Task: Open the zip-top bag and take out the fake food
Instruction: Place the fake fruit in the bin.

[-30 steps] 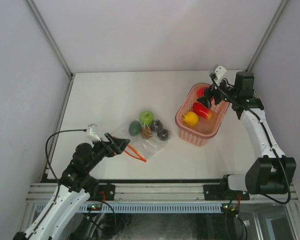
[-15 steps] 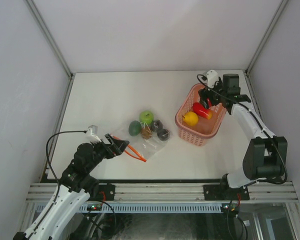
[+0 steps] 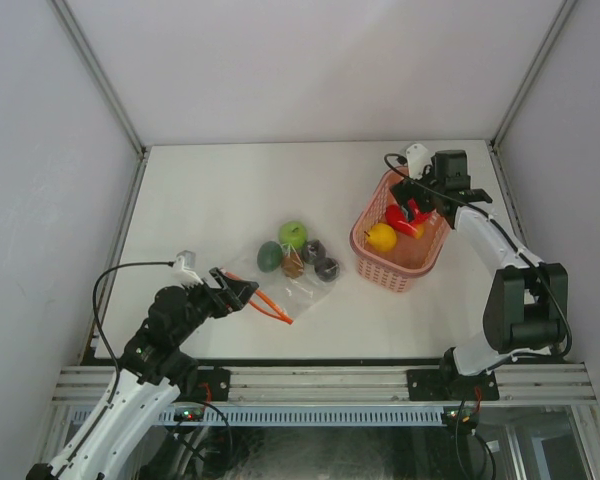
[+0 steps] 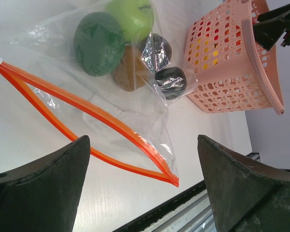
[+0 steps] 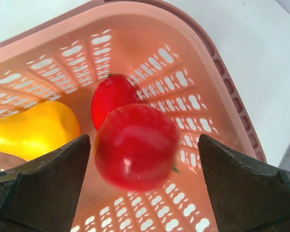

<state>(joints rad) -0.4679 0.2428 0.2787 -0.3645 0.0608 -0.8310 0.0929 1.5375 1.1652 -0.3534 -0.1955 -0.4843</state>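
Three pieces (image 5: 34, 128) in basket (image 3: 357, 240), right of centre: red one (image 5: 130, 159) freshly dropped from right tool (image 5: 142, 142), spread wide above. Five still bagged in bag (image 4: 130, 123), centre; left tool (image 4: 143, 140) gaping, empty, nearby.

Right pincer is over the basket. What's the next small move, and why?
Probably lift the right pincer out of the basket and swing toward the bag: its jaws are open, the red fruit lies loose, and five pieces sit in the open bag.
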